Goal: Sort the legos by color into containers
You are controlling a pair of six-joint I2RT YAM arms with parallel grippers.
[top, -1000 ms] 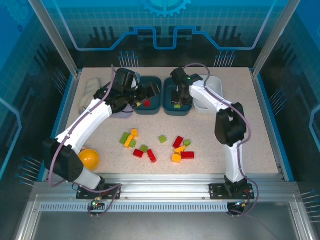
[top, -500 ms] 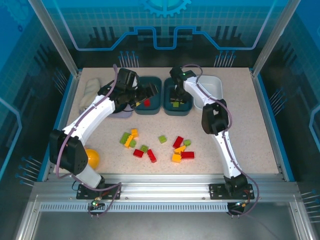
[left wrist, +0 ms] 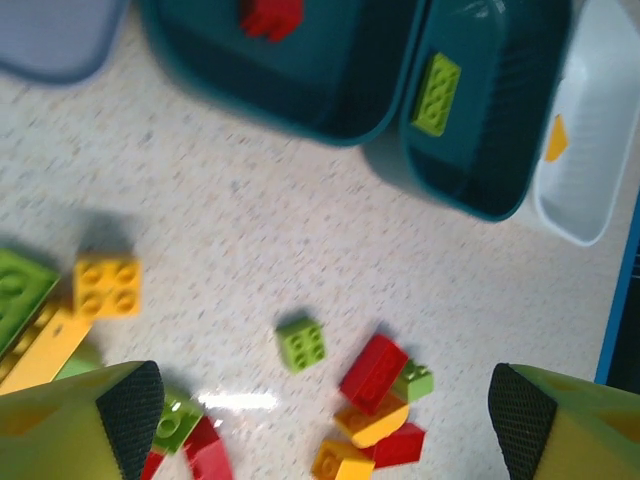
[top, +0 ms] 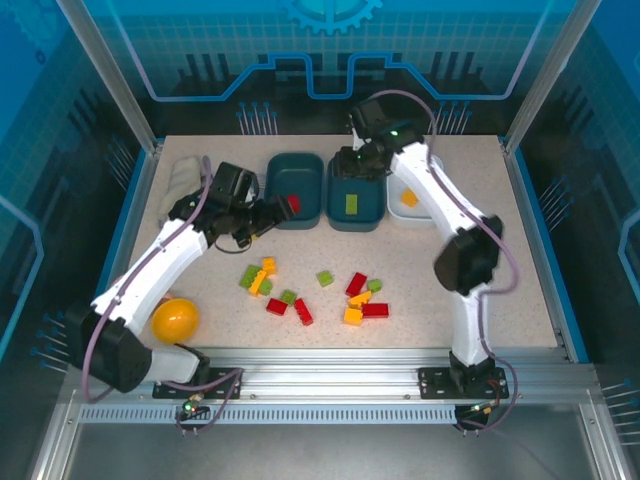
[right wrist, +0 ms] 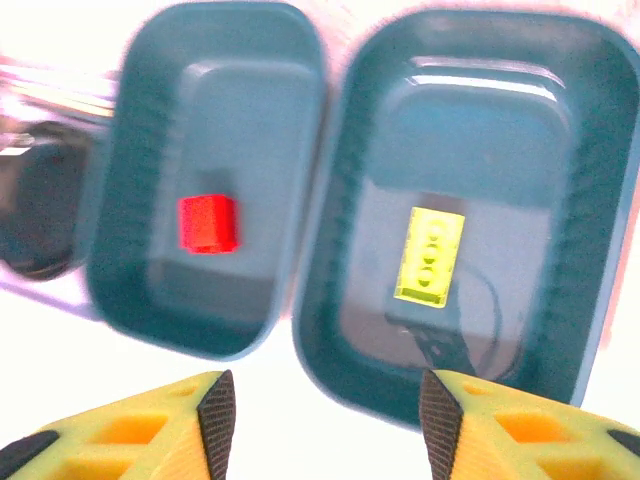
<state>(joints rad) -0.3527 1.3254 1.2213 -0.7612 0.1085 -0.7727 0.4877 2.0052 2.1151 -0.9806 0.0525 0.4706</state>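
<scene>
Legos, red, green and yellow-orange, scattered loose at frame centre. My left gripper spread wide, empty, just left of left teal tray, which holds red brick. My right gripper also parted, empty, over top edge of middle teal tray with green brick. Orange brick lies in white tray, far right of left wrist view.

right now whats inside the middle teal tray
One light green brick lies flat on the middle teal tray's floor, nothing else seen. From above, the right arm covers the far rim.
</scene>
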